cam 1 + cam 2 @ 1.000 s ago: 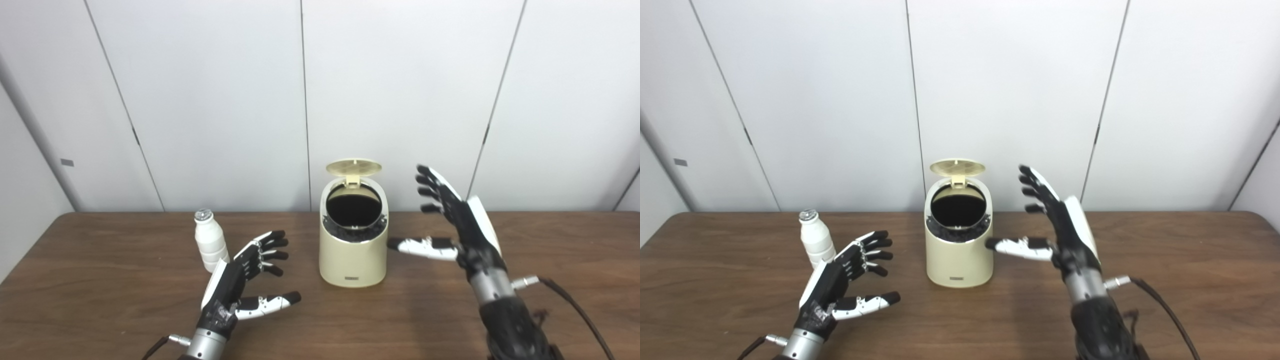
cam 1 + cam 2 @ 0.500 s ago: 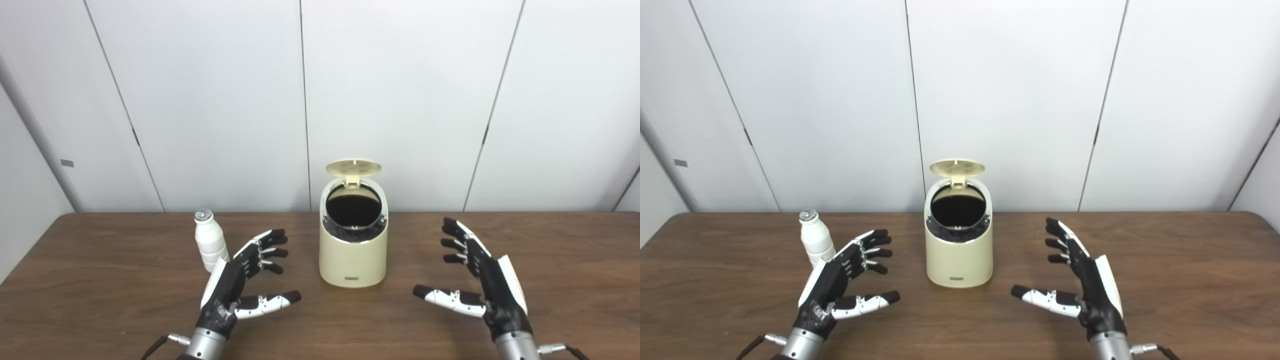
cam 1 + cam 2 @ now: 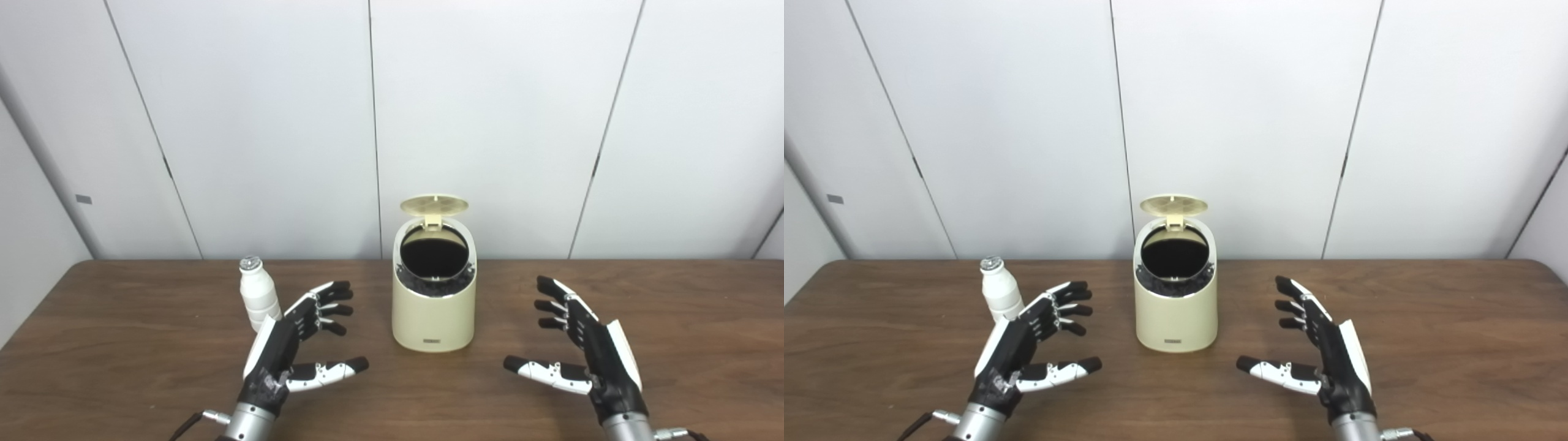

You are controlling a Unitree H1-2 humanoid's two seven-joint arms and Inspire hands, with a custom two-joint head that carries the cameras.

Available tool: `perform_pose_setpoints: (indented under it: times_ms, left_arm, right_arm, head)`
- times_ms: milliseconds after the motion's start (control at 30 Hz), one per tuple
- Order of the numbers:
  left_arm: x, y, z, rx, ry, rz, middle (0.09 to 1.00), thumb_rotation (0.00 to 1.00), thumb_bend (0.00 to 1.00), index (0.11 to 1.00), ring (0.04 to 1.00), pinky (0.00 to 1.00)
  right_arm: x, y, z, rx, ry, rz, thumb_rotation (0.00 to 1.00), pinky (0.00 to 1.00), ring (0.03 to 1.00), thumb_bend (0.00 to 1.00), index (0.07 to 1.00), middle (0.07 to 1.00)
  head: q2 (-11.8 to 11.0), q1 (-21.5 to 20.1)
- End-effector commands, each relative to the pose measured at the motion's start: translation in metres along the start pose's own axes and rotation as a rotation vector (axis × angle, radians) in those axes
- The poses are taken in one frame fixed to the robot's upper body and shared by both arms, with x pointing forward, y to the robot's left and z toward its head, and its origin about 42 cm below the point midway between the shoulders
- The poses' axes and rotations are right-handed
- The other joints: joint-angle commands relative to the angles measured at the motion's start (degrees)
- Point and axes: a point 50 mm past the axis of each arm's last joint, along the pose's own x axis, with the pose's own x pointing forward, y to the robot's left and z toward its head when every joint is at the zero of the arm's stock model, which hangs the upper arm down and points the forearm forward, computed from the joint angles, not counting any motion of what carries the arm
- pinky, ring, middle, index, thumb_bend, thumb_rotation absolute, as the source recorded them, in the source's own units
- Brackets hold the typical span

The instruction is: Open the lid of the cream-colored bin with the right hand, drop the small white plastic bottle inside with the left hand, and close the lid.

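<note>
The cream-colored cylindrical plastic bin (image 3: 433,306) stands mid-table on the brown wooden table (image 3: 122,367), its round lid (image 3: 434,204) flipped up. The right hand (image 3: 582,346), raised beside the bin a second ago, now hovers low and empty, fingers spread. The left hand (image 3: 294,340) remains spread and empty, just beside the upright small white plastic bottle (image 3: 256,297).

We see the cream-colored bin (image 3: 1175,306) standing upright near the middle of the wooden table (image 3: 1458,343), its round lid (image 3: 1173,205) flipped up at the back and the dark inside exposed. To its left, well apart, the small white plastic bottle (image 3: 999,296) stands upright with a silvery cap. Our left hand (image 3: 1029,349) sits just beside the bottle, fingers spread, holding nothing. Our right hand (image 3: 1323,358) is spread too, empty, right of the bin and nearer us.
</note>
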Motion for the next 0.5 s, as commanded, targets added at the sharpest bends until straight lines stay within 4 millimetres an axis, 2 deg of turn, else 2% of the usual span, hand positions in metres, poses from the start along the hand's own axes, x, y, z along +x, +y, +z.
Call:
perform_pose_setpoints:
  times_ms: [0, 100, 167, 300, 467]
  left_arm:
    - [-0.004, 0.011, 0.013, 0.052, -0.028, 0.032, 0.724, 0.0, 0.72, 0.76, 0.642, 0.53]
    - [-0.016, 0.013, 0.018, 0.084, -0.043, 0.108, 0.68, 0.0, 0.74, 0.72, 0.599, 0.49]
    - [-0.026, 0.015, 0.02, 0.092, -0.057, 0.178, 0.72, 0.0, 0.74, 0.714, 0.659, 0.53]
    - [-0.038, 0.02, 0.024, 0.072, -0.047, 0.258, 0.763, 0.0, 0.73, 0.75, 0.715, 0.57]
    - [-0.048, 0.034, 0.022, 0.082, -0.008, 0.307, 0.779, 0.04, 0.72, 0.778, 0.72, 0.58]
  right_arm:
    - [0.009, -0.009, 0.01, 0.0, -0.086, -0.015, 0.17, 0.7, 0.794, 0.79, 0.846, 0.864]
    - [0.009, -0.015, 0.007, -0.005, -0.088, -0.015, 0.13, 0.7, 0.793, 0.77, 0.848, 0.866]
    - [0.01, -0.019, 0.006, -0.003, -0.09, -0.017, 0.11, 0.7, 0.79, 0.77, 0.854, 0.867]
    - [0.01, -0.028, 0.004, 0.02, -0.088, -0.024, 0.09, 0.7, 0.792, 0.76, 0.863, 0.869]
    - [0.009, -0.034, 0.012, 0.075, -0.065, -0.033, 0.03, 0.74, 0.808, 0.74, 0.866, 0.875]
  head:
    - [-0.19, 1.28]
    - [-0.7, 4.59]
    - [-1.09, 6.94]
    - [-1.89, 10.7]
    - [-2.7, 13.1]
